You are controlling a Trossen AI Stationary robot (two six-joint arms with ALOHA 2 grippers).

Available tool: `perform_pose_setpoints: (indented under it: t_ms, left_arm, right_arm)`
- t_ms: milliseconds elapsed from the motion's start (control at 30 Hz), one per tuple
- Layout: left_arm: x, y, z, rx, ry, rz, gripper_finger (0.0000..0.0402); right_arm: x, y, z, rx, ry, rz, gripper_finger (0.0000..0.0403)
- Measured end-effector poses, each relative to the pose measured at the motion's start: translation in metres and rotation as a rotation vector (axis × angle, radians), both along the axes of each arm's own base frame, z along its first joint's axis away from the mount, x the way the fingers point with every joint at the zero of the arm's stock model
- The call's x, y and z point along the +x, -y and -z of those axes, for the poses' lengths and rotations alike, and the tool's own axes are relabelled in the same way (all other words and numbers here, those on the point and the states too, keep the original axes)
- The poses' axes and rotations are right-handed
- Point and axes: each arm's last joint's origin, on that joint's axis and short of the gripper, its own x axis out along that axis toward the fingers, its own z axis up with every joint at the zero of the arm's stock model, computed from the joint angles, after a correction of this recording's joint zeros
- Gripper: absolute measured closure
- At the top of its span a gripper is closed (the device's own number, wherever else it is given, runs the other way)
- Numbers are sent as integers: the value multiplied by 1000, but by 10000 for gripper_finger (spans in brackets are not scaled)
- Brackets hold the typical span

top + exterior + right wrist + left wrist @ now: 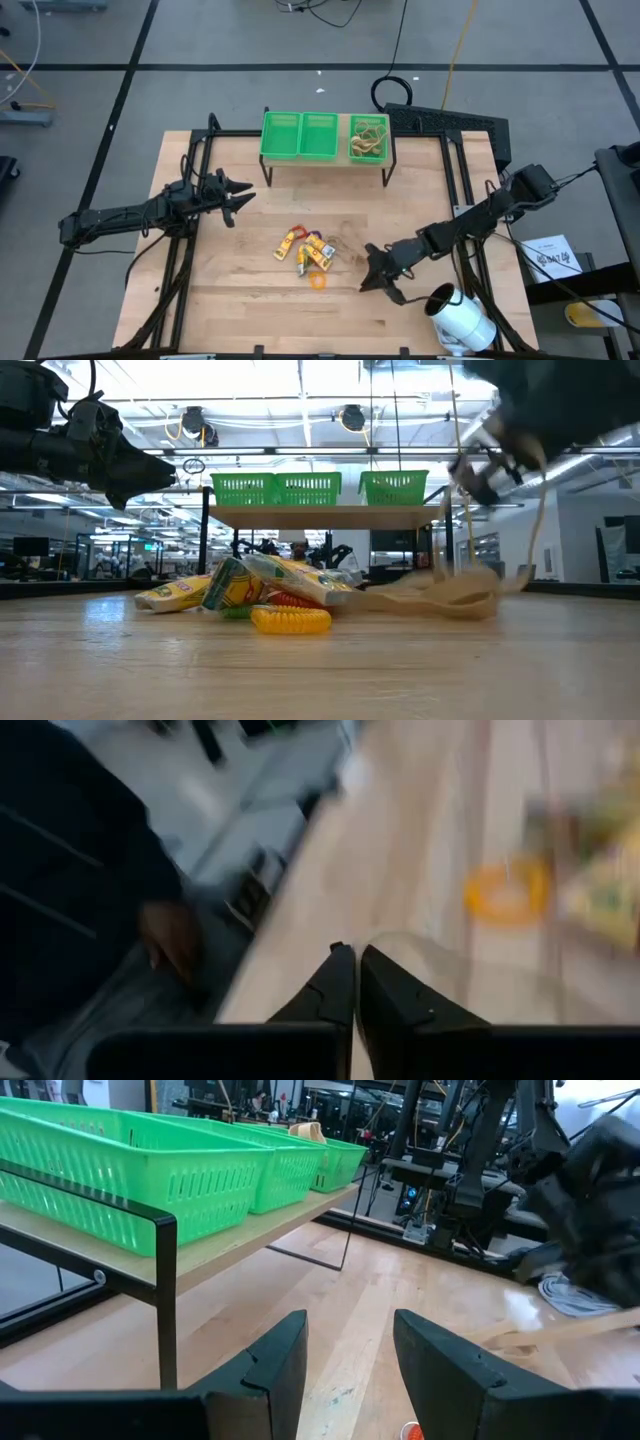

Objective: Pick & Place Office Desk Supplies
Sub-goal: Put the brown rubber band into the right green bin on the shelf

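We held the right hand [372, 272] beside the pile of supplies [308, 252] on the worktop [250, 300], its fingers pinched on a rubber band [455, 592] to lift it clear. The left hand [240, 200] waited, fingers spread, left of the pile.

3 green baskets [318, 136], 2 pincers [243, 196] [368, 268], 1 white cylinder [462, 318].
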Motion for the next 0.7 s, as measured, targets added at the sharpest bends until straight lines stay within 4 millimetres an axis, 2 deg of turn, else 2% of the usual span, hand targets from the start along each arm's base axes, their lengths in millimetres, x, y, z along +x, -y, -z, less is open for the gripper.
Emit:
perform_pose_setpoints:
  t_ms: [133,267,533,700]
  left_arm:
    - [0,0,0,0,0,0,243]
    - [0,0,0,0,0,0,243]
    - [0,0,0,0,0,0,243]
    - [0,0,0,0,0,0,243]
  right_arm:
    - [-2,4,-30,-51,256,-35,400]
    - [-5,18,-53,-119,420,8,399]
    - [-4,66,-78,-291,544,361,397]
    - [-5,98,-94,-314,631,597,398]
